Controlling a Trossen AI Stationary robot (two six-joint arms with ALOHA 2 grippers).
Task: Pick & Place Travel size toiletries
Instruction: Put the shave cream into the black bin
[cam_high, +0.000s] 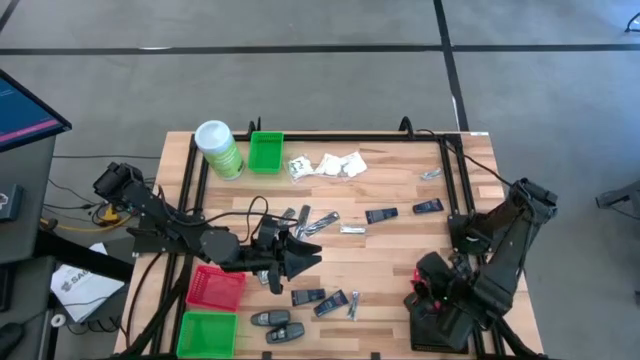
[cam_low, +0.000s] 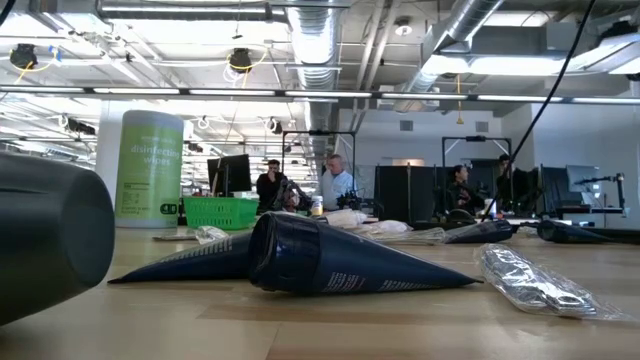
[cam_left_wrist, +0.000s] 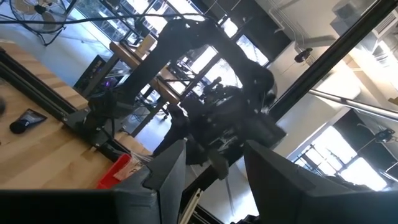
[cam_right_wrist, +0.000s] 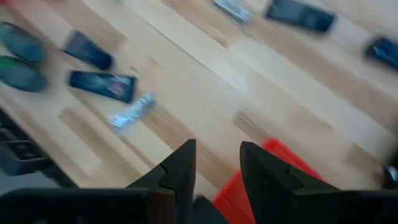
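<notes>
Dark blue packets lie just beside the left claw, parted and seemingly empty; right claw, parted too, is in motion farther away.

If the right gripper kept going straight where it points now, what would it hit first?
Probably the red plastic bin right below the open right gripper, then the wooden table; depth is hard to judge.

Pale planked wood on the counter, smooth and matt. Glossy dark blue plastic on the flat packets; crinkly silver foil on a slim sachet. Ribbed green plastic on the bin.
</notes>
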